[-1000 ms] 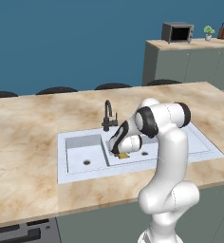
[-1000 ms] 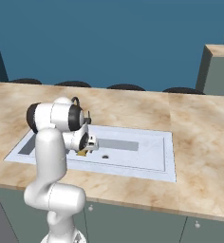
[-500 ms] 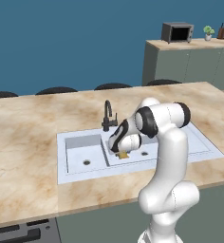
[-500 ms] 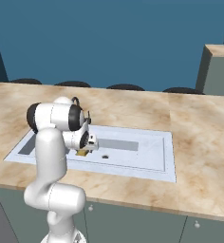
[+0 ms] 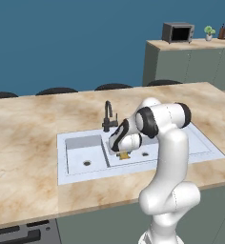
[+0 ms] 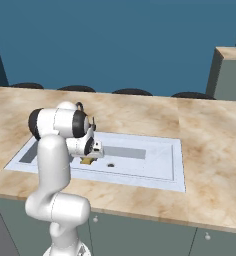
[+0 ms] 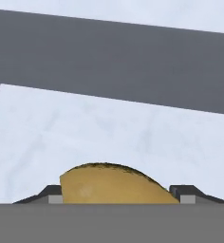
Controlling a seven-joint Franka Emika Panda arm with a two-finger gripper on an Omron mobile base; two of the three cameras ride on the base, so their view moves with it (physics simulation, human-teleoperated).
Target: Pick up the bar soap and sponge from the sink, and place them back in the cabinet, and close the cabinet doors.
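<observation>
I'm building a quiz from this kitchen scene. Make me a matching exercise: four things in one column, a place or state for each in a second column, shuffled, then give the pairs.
Things:
1. sponge
2. faucet
3. microwave
4. gripper

Places or states:
A. on the far counter, beside a small plant
B. down in the sink's longer basin
C. between the two finger tips
D. black, standing at the sink's back edge

Pairs: 1-C, 2-D, 3-A, 4-B
</observation>
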